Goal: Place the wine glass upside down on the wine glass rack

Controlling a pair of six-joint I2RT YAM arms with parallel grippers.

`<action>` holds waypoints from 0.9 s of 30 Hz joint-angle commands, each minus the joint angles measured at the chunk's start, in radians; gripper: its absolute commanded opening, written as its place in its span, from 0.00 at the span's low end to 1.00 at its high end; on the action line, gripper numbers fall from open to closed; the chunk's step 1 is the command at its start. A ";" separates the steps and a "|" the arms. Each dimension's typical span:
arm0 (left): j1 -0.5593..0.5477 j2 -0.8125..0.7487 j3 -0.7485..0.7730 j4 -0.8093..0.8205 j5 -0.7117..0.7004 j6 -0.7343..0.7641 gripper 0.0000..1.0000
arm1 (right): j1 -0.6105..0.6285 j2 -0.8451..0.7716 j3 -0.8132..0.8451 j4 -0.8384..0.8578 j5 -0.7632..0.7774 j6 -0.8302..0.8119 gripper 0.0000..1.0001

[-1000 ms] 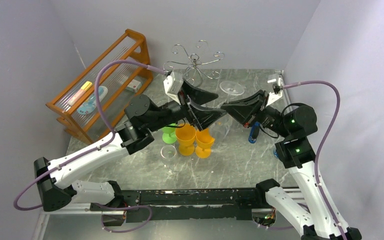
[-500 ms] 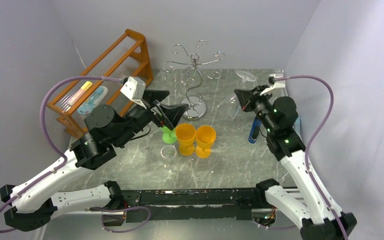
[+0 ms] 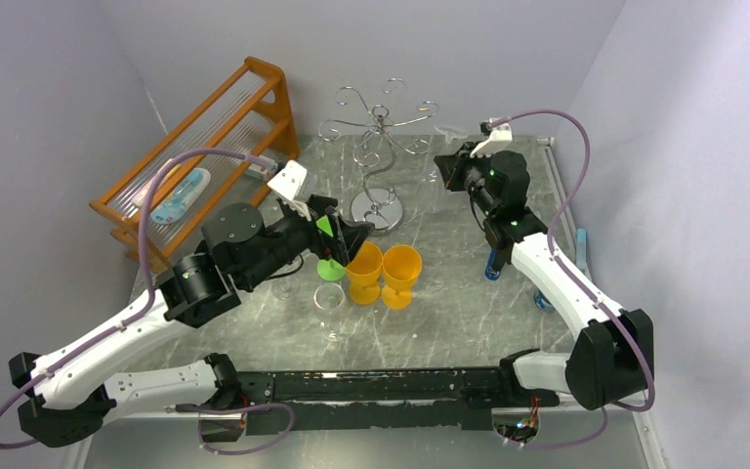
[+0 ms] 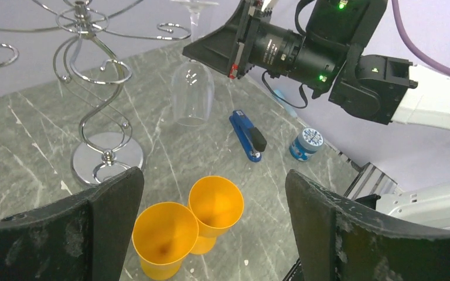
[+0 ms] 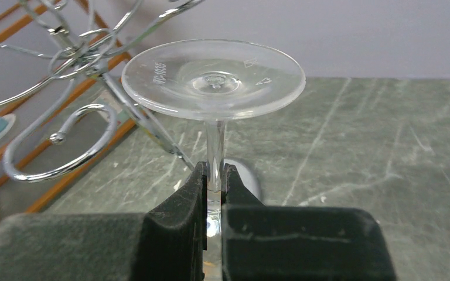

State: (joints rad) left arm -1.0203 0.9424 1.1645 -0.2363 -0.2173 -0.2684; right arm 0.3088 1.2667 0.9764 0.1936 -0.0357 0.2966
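My right gripper (image 5: 214, 175) is shut on the stem of a clear wine glass (image 5: 213, 79) and holds it upside down, foot up. In the left wrist view the glass bowl (image 4: 192, 93) hangs in the air below the right gripper (image 4: 234, 55), just right of the rack's curled arms. The wine glass rack (image 3: 378, 127) is chrome wire with a round shiny base (image 4: 106, 158). Its arms (image 5: 64, 134) lie left of the glass foot, apart from it. My left gripper (image 3: 347, 234) is open and empty above the orange cups (image 4: 214, 187).
Two orange cups (image 3: 381, 272), a green glass (image 3: 330, 264) and a clear glass (image 3: 329, 298) stand mid-table. A blue stapler (image 4: 247, 136) and a small blue tub (image 4: 306, 143) lie to the right. An orange slatted shelf (image 3: 195, 166) stands at the back left.
My right gripper has carried the glass back and down, beside the rack's arms. My left arm pulled away from the right gripper to the left and now hovers over the cups.
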 commanded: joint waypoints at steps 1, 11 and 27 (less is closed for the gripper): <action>-0.003 0.010 0.001 -0.027 0.004 -0.013 0.94 | 0.000 0.008 -0.020 0.226 -0.152 -0.038 0.00; -0.003 0.006 0.000 -0.042 -0.041 -0.019 0.94 | 0.000 0.097 -0.003 0.314 -0.258 -0.015 0.00; -0.003 -0.027 -0.017 -0.059 -0.086 -0.022 0.95 | 0.000 0.150 0.025 0.312 -0.485 -0.039 0.00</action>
State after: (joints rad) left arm -1.0203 0.9173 1.1557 -0.2798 -0.2810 -0.2882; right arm 0.3069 1.3991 0.9634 0.4625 -0.4309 0.2745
